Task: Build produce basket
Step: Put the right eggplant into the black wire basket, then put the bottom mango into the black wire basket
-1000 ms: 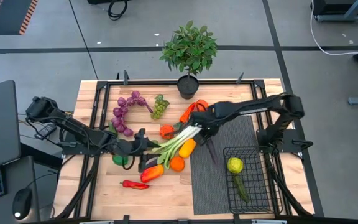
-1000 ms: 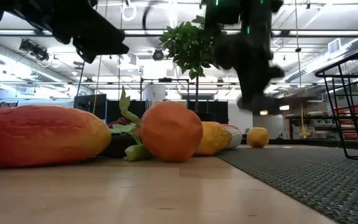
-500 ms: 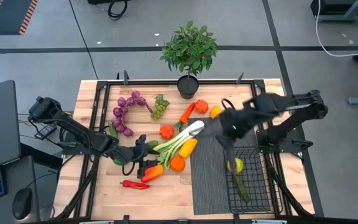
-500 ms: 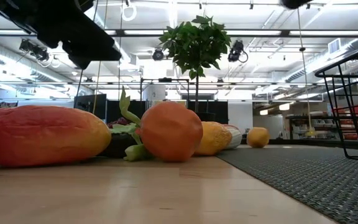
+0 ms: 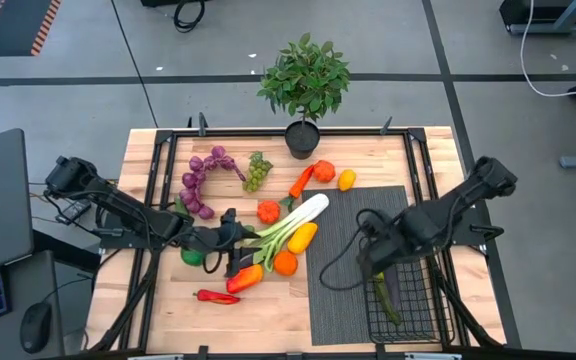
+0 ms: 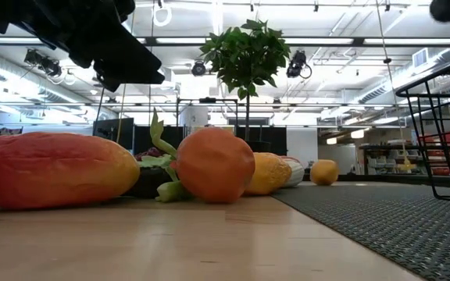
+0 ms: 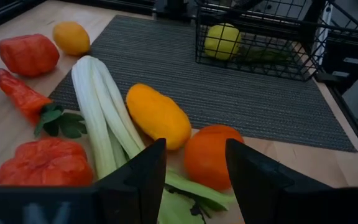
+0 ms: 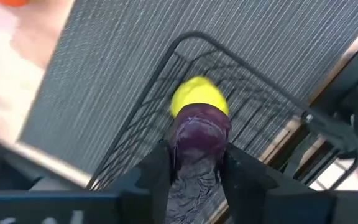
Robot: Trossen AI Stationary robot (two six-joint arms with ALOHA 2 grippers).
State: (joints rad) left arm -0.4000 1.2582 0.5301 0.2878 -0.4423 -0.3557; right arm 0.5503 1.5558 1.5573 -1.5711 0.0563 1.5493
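While most of the produce is lying outside the basket (image 5: 404, 300), the task is sitting at an early stage. Going from the left of the table, the left gripper (image 5: 230, 243) is hovering low over the central pile, its jaws standing apart and gripping nothing, with the orange citrus (image 7: 215, 155) and the yellow-orange pepper (image 7: 158, 116) showing just beyond its fingers (image 7: 139, 180) in the left wrist view. Purple grapes (image 5: 198, 180) and green grapes (image 5: 257, 171) are lying near the table's far edge, and a red chili (image 5: 216, 296) is lying apart near the front. At the centre, the leek (image 5: 290, 226) is lying aslant among a carrot (image 5: 301, 182), red peppers and a large red-orange fruit (image 5: 245, 278), mostly on bare wood, its white end over the edge of the ribbed mat (image 5: 340, 260). A potted plant (image 5: 304, 80) is standing at the far edge, clear of the work. To the right, the basket is standing on the mat and is holding a yellow fruit (image 8: 197, 96) and a green piece, hard to identify. The right gripper (image 8: 196, 163) is hanging directly above the basket, its jaws closed on a dark purple item (image 8: 198, 134), apparently poised for release. Judging from this, two pieces are placed, one is arriving, and the bulk of the pile is awaiting transfer.
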